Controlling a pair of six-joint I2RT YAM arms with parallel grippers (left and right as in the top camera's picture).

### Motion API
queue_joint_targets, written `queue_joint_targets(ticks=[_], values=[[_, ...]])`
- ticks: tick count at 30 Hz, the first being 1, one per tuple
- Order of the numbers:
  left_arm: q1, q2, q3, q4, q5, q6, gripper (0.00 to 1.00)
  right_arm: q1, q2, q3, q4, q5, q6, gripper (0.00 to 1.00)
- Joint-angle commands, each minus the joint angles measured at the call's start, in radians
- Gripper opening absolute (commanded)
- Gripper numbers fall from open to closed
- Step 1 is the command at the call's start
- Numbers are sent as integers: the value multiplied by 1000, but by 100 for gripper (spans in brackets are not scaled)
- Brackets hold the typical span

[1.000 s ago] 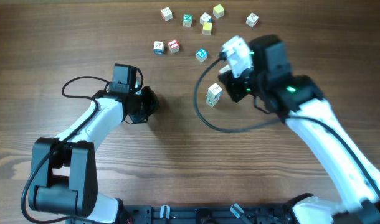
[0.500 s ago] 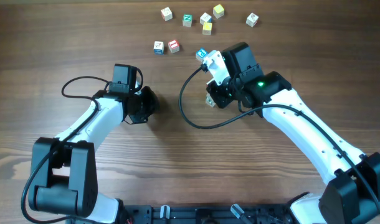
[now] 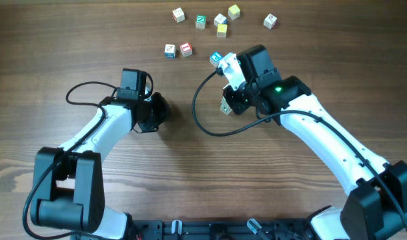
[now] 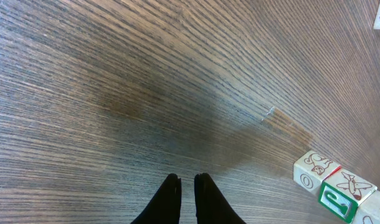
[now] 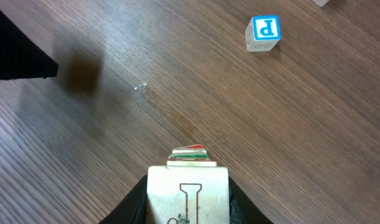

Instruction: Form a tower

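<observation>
Likely a robotics lab; two white arms (image 3: 323,133) mounted at a wood-grain table (image 3: 70,40).

Bright even light, sharp focus, soft dark shadows across the table (image 4: 84,50)

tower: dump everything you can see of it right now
The tower is a narrow column of small white letter cubes, one cube wide, with red and green pictures and letters printed on their faces. It stands on the brown wooden table, right of centre. From overhead the right arm hides most of it. Directly above it the right fingers grip a white cube printed with an I; whether that cube already rests on the column cannot be told.
</observation>
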Motion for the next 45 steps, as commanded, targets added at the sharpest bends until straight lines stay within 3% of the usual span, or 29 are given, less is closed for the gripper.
queue_joint_targets(ticks=[1,20,34,36,39,45], values=[[3,8,0,0,-10,-5,12,-8,22,-6,9,13,-18,6],[3,8,0,0,-10,-5,12,-9,30,-6,17,-9,-18,19],[3,8,0,0,-10,-5,12,-9,66,-5,21,-9,-18,14],[3,8,0,-1,-10,-5,12,-9,66,-5,20,-9,-18,20],[3,8,0,0,-10,-5,12,-9,66,-5,19,-8,-18,39],[3,8,0,-1,-10,-5,12,-9,65,-5,19,-8,-18,53]])
